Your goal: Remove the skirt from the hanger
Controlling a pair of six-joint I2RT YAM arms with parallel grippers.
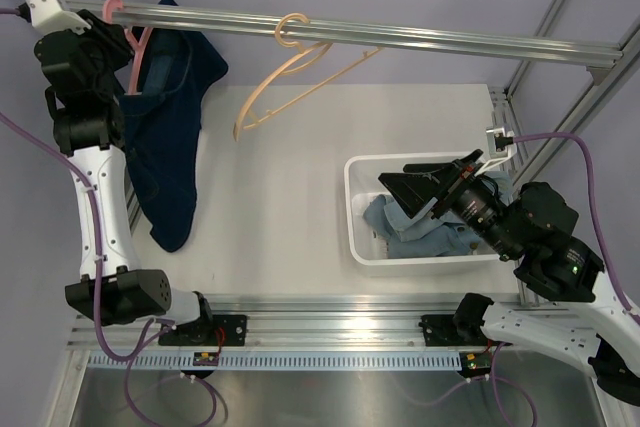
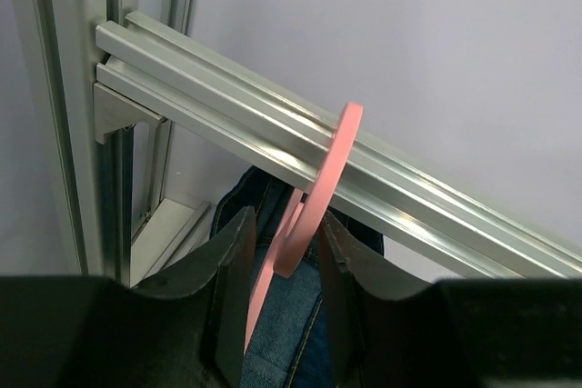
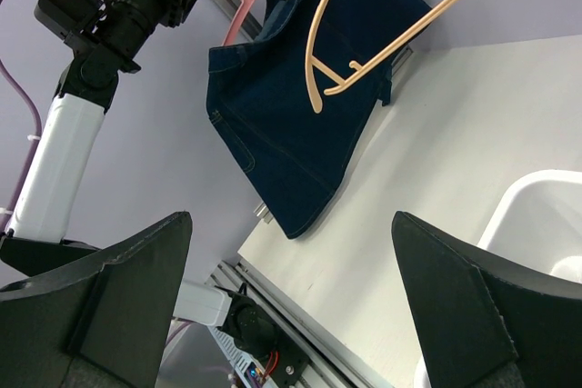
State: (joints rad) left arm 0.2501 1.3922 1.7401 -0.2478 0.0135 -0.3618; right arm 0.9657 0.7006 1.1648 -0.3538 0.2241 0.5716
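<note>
Dark matt denim cloth skirt [image 1: 170, 167], smooth pink plastic hanger [image 2: 326, 173], brushed metal rail [image 1: 420, 39], glossy white plastic bin [image 1: 351, 212].

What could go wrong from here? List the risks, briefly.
1. The left gripper straddles the hook of the pink hanger at the rail without clamping it. A lift could let the hook slip or swing.
2. The skirt hangs crooked, so it may drop onto the table rather than reach the bin.
3. The beige hanger hangs close by on the same rail and could get knocked.
</note>
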